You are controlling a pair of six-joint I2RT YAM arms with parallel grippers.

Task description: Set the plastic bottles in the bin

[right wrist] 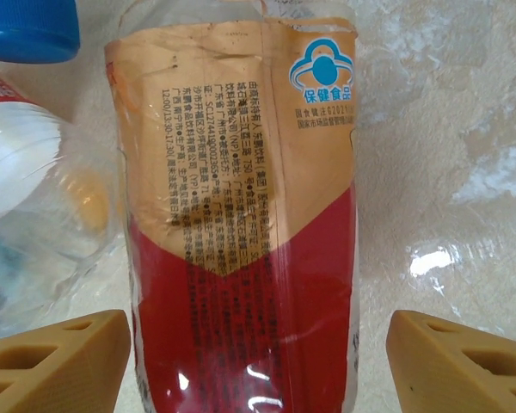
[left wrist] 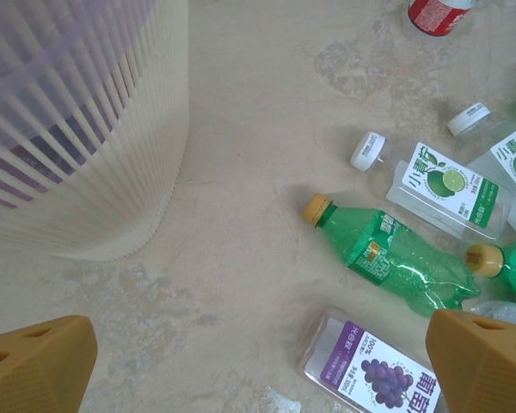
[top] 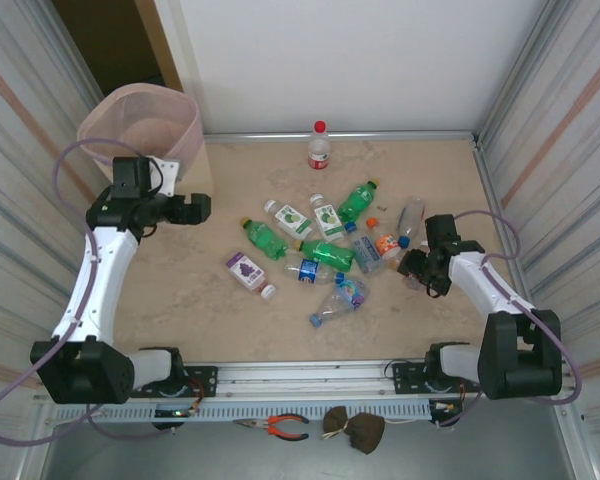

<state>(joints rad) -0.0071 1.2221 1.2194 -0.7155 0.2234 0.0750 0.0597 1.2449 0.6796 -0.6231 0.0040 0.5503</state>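
Top external view: at ten o'clock stands the bin (top: pixel 140 90), contents unclear, left pincer (top: pixel 202 208) released beside it. About a dozen plastic bottles (top: pixel 325 252) litter the bench (top: pixel 170 300). At three o'clock the right pincer (top: pixel 412 266) straddles a red-labelled bottle (right wrist: pixel 241 215), not yet gripping. Most work remains.

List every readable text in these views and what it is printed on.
"保健食品": red-and-tan labelled bottle.
"小青柠": lime-label bottle.
"100%": grape-label bottle.
Fine print on the red-and-tan label: too small to read reliably.
Labels in the top view: too small to read.
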